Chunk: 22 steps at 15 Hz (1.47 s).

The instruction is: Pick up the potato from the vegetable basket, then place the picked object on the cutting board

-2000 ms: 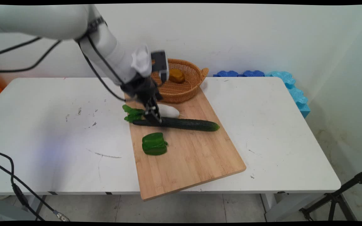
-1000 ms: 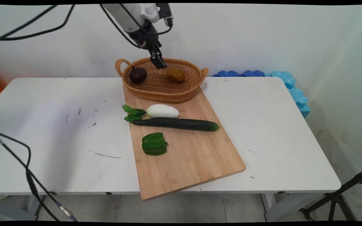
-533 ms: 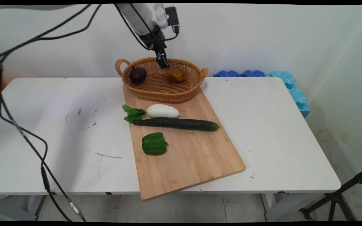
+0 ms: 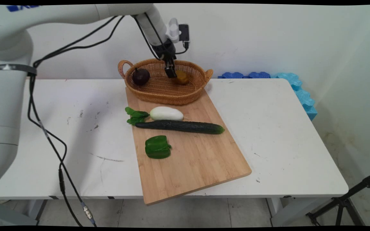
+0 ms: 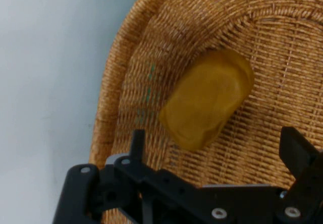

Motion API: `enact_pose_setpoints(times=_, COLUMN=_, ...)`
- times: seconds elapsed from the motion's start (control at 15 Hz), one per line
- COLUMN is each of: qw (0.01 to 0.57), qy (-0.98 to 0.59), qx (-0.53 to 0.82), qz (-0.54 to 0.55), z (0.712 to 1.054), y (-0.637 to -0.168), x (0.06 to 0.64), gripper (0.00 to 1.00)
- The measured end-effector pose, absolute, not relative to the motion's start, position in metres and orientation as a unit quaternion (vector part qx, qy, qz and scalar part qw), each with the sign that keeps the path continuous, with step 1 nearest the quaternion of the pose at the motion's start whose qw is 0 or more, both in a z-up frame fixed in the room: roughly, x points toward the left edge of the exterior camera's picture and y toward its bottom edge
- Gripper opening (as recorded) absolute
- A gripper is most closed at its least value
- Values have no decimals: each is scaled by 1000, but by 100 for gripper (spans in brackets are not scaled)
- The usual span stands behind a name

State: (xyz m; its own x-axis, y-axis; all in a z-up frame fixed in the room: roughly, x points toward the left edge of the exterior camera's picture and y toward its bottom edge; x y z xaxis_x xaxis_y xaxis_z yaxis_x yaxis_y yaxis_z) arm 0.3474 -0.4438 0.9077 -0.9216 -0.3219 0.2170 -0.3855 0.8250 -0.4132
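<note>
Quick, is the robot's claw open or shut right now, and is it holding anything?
Gripper: open and holding nothing, with a finger on each side of the brown-yellow lump in the wicker basket.

Even, bright light with soft shadows; the hand view is slightly blurred.

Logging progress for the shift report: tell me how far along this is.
Done: a plum and a brown lump lie in the basket. In hand: nothing. The claw hangs open just over the lump, not gripping it. Left, if the basket is where things go: the radish, cucumber and pepper lie on the board.
</note>
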Motion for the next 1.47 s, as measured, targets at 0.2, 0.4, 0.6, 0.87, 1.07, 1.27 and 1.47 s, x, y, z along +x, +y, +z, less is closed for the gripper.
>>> enact_pose_setpoints(times=0.2, qw=66, qy=-958, qx=165, qz=224, z=896, y=-456, x=346, gripper=100)
enact_pose_setpoints(times=0.4, qw=62, qy=-963, qx=144, qz=217, z=883, y=-469, x=345, gripper=100)
enact_pose_setpoints(times=0.6, qw=61, qy=-968, qx=127, qz=209, z=873, y=-481, x=343, gripper=100)
enact_pose_setpoints(times=0.87, qw=60, qy=-971, qx=115, qz=200, z=864, y=-490, x=342, gripper=100)
enact_pose_setpoints(times=1.07, qw=57, qy=-973, qx=110, qz=195, z=860, y=-495, x=342, gripper=100)
enact_pose_setpoints(times=1.27, qw=55, qy=-973, qx=110, qz=194, z=860, y=-494, x=344, gripper=0)
enact_pose_setpoints(times=1.47, qw=54, qy=-972, qx=114, qz=199, z=864, y=-491, x=345, gripper=0)
